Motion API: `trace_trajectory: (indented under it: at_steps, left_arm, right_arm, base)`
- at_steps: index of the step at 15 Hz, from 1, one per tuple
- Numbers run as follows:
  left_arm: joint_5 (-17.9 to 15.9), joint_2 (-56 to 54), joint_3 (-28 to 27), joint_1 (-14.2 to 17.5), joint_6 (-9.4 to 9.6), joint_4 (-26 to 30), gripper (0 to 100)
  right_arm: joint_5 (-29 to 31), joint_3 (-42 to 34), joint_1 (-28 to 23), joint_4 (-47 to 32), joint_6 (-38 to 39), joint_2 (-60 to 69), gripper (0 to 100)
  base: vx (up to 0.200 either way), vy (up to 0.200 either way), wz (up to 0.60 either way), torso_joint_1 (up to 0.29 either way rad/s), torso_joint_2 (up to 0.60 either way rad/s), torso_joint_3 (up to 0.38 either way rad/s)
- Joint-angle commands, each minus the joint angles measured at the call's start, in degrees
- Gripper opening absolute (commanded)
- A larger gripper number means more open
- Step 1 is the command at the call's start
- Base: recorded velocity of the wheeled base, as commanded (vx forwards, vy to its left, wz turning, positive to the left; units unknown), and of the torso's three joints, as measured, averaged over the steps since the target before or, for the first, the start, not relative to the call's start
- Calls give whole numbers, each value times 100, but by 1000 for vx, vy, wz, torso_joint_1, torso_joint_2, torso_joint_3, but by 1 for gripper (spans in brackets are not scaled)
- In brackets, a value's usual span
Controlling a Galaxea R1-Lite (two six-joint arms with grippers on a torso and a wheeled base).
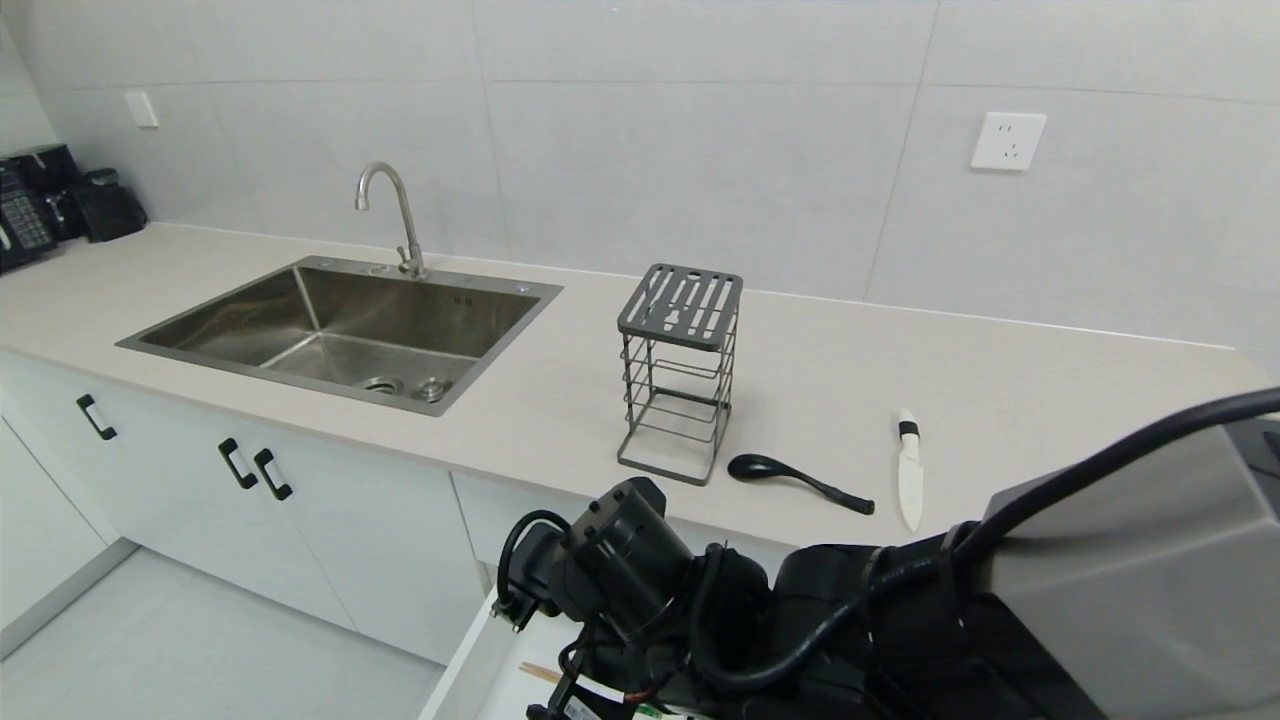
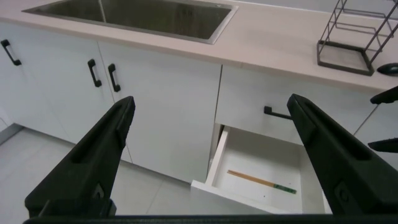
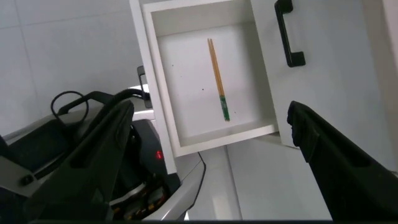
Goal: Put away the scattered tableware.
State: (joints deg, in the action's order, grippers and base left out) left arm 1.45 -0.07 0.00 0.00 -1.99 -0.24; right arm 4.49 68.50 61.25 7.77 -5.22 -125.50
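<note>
A black spoon (image 1: 800,480) and a white knife (image 1: 908,468) lie on the beige counter (image 1: 560,400), just right of a grey wire rack (image 1: 680,370). Below the counter's front edge a white drawer (image 2: 217,158) stands pulled out, with a pair of chopsticks (image 2: 261,182) lying inside. My left gripper (image 2: 211,168) hovers open in front of the cabinets, facing the drawer, and holds nothing. My right gripper (image 3: 211,162) hangs open above the drawer (image 3: 149,81) and looks down on the chopsticks (image 3: 217,78). The rack (image 2: 354,37) stands behind the drawer.
A steel sink (image 1: 340,330) with a faucet (image 1: 395,215) is set in the counter's left half. White cabinet doors with black handles (image 1: 255,465) run below. Black appliances (image 1: 60,200) stand at the far left. The drawer's black handle (image 3: 289,34) sticks out on its front.
</note>
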Motion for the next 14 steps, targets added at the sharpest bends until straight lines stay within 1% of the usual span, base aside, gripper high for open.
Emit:
trace_trajectory:
  at_steps: [1, 3, 5, 6, 7, 10, 11, 12, 13, 14]
  left_arm:
    - [4, 7, 0, 0, -3, -2, 100]
    - [4, 7, 0, 0, -3, -2, 100]
    - [4, 7, 0, 0, -3, -2, 100]
    - [4, 7, 0, 0, -3, -2, 100]
    - [4, 7, 0, 0, -3, -2, 100]
    - [4, 7, 0, 0, -3, -2, 100]
    - [4, 7, 0, 0, -3, -2, 100]
    - [4, 7, 0, 0, -3, -2, 100]
    - [4, 7, 0, 0, -3, -2, 100]
    - [4, 7, 0, 0, -3, -2, 100]
  right_arm:
    - [-62, 14, -7, -12, 21, -27, 100]
    - [-282, 14, -34, -12, 56, -53, 100]
    - [-334, 32, -16, -82, 504, -62, 100]
    - [-370, 76, 1, -126, 979, -53, 100]
    - [-413, 85, 10, -109, 1286, -45, 100]
    - [-370, -197, -104, -82, 1339, 149, 100]
    - [-361, -495, -139, 23, 1339, 210, 100]
    - [-334, -944, -166, 419, 1366, 281, 100]
    - [-326, -1313, -227, 990, 1348, 289, 100]
    - [-273, -1453, -315, 1386, 1278, 289, 100]
  base:
    - [0, 0, 0, 305, -583, -295]
    - [0, 0, 0, 308, -601, -286]
    - [0, 0, 0, 171, -371, -154]
    - [0, 0, 0, 36, -71, -46]
    - [0, 0, 0, 0, 0, 0]
    - [0, 0, 0, 0, 0, 0]
    - [0, 0, 0, 0, 0, 0]
    - [0, 0, 0, 0, 0, 0]
    - [0, 0, 0, 0, 0, 0]
    - [0, 0, 0, 0, 0, 0]
